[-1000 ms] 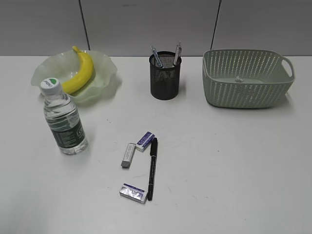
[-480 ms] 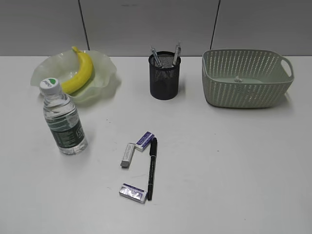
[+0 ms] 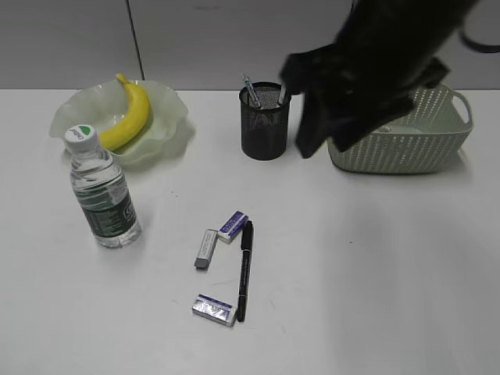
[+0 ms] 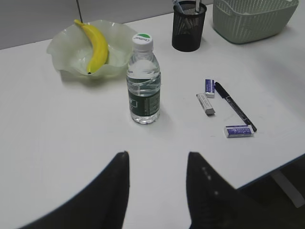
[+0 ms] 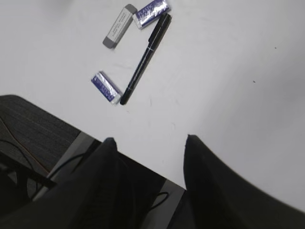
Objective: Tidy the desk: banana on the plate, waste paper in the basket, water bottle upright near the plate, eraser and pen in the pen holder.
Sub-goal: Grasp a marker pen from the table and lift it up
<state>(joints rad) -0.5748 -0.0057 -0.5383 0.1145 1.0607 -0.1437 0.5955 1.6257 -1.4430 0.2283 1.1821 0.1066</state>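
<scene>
Right gripper [image 5: 148,143] has jaws spread, holds nothing, above desk [image 3: 375,258] near edge; left gripper [image 4: 157,160] also spread, empty. Banana [image 3: 129,113] lies on plate [image 3: 168,105] far left, bottle [image 3: 101,195] upright nearby. Pen [image 3: 244,269] and 3 erasers [image 3: 205,248] lie in centre.

Right arm: [image 3: 367,70] blurred, matt black, bulky mass in the upper right of the exterior frame.
Cable: [image 3: 478,43] dark loop at the upper right edge.
Left end effector: [image 4: 157,164] two black, tapered, smooth fingers at the bottom of the frame.
Right end effector: [image 5: 147,145] two broad black fingers with rounded tips along the lower edge.
</scene>
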